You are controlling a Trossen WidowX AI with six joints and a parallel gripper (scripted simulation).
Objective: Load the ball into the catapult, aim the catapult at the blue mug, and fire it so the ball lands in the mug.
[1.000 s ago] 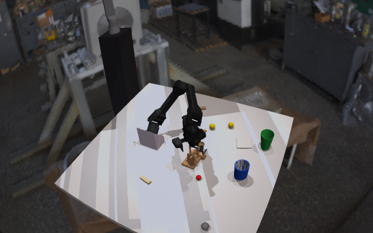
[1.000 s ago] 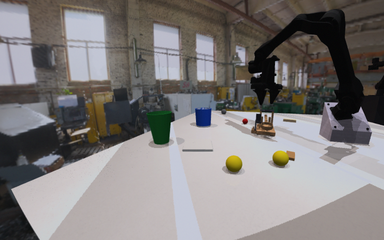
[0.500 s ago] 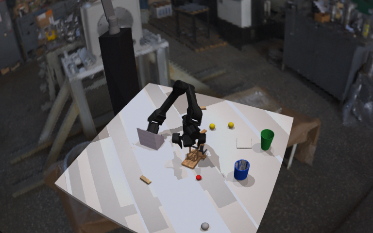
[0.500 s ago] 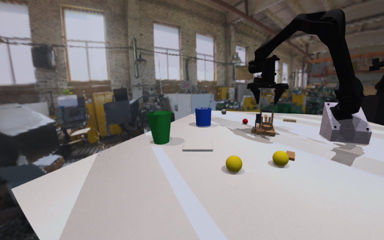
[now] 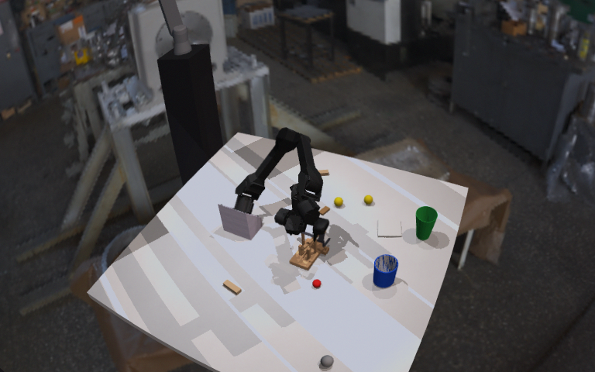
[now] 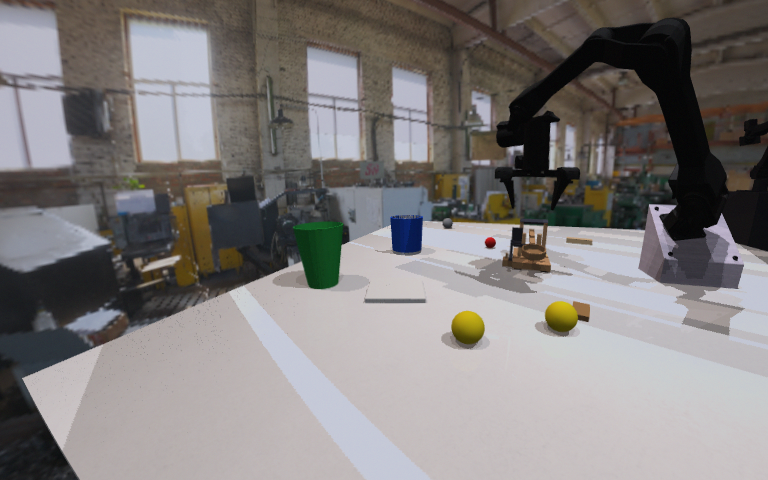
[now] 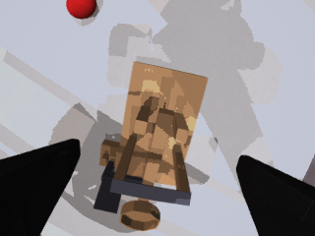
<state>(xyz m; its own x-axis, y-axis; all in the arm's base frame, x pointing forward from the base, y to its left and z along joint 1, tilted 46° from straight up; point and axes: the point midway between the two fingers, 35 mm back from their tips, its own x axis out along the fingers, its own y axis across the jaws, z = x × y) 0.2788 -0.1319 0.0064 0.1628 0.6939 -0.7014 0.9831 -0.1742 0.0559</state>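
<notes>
The wooden catapult (image 5: 300,262) (image 6: 538,264) (image 7: 189,90) stands on the table with its dark crossbar raised. Its round cup (image 7: 140,226) looks empty in the wrist view. The red ball (image 5: 316,283) (image 6: 490,242) (image 7: 82,5) lies on the table a short way from the catapult. The blue mug (image 5: 384,273) (image 6: 406,234) stands upright, well apart from both. My gripper (image 6: 532,208) (image 7: 159,156) points down above the catapult, open and empty. In the wrist view its fingers lie to either side of the catapult, and the exterior view shows the tips above its crossbar.
A green cup (image 5: 424,224) (image 6: 318,255) and a flat white tile (image 5: 389,229) (image 6: 395,292) are near the blue mug. Two yellow balls (image 5: 338,201) (image 5: 368,199) (image 6: 467,327) (image 6: 561,316), a grey ball (image 5: 326,361) (image 6: 447,223) and wooden blocks (image 5: 232,287) (image 5: 324,210) lie elsewhere on the table.
</notes>
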